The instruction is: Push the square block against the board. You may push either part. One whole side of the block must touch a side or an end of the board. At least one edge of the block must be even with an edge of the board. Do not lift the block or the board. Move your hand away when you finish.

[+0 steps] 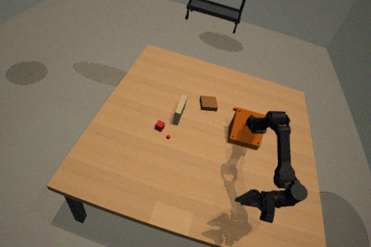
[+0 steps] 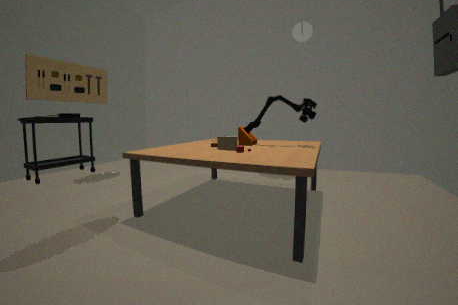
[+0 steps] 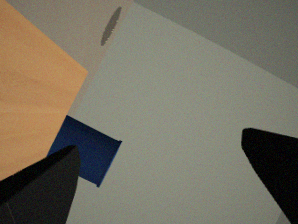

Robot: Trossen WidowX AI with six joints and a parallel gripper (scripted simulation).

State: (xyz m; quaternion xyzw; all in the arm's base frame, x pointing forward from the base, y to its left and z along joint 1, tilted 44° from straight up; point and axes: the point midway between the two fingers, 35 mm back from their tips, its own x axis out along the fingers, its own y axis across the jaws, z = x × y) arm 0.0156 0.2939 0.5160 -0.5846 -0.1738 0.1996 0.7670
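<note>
A flat brown square block (image 1: 209,103) (image 2: 214,145) lies on the table. A pale board (image 1: 181,109) (image 2: 227,143) stands on its long narrow side, left of the block in the top view, with a gap between them. Neither shows in the wrist view. My gripper (image 1: 252,210) (image 2: 309,117) (image 3: 162,145) is open, with nothing between its fingers. It is raised high, over the front right part of the table in the top view, far from the block and the board.
A red cube (image 1: 159,125) (image 2: 240,149) lies near the board's front end, with a tiny red piece (image 1: 168,137) (image 2: 249,150) beside it. Another small red piece (image 1: 235,109) lies by the orange arm base (image 1: 244,136) (image 2: 245,137). The wrist view shows a dark blue panel (image 3: 92,150) by the table edge.
</note>
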